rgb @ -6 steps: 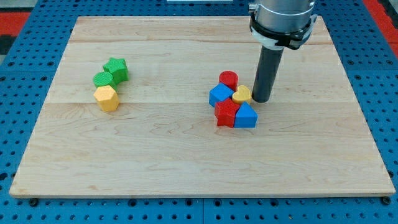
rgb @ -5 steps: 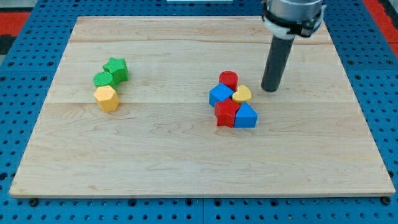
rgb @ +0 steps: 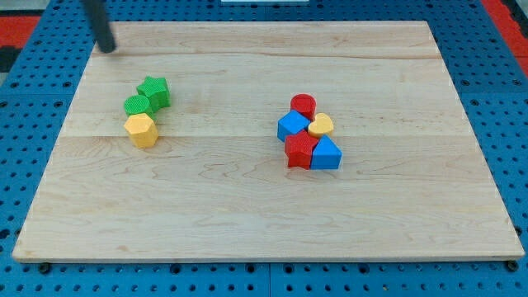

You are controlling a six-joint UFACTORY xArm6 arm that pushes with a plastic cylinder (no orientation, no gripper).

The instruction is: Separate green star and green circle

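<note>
My tip point(rgb: 107, 49): standing at the table's point(rgb: 247, 214) top-left corner, up-left of the green star, apart from it.
Jaws: none showing; state not something I can tell.
Green star point(rgb: 154, 91): sitting in the table's left part, touching the green circle.
Green circle point(rgb: 136, 105): lying just down-left of the green star.
Yellow hexagon point(rgb: 142, 129): resting directly below the green circle, touching.
Far cluster: two red, two blue, one yellow block point(rgb: 321, 125) huddling well right of the green star.

Legible text, labels, brands, numbers, signs: none. The wooden board point(rgb: 247, 206) carries only bare grain, no printing or marks. The blue perforated surface point(rgb: 25, 165) around it shows plain holes, no lettering. The coloured blocks have ribbed faces without characters or stickers. The dark rod at the view's top left bears no readable marking.
</note>
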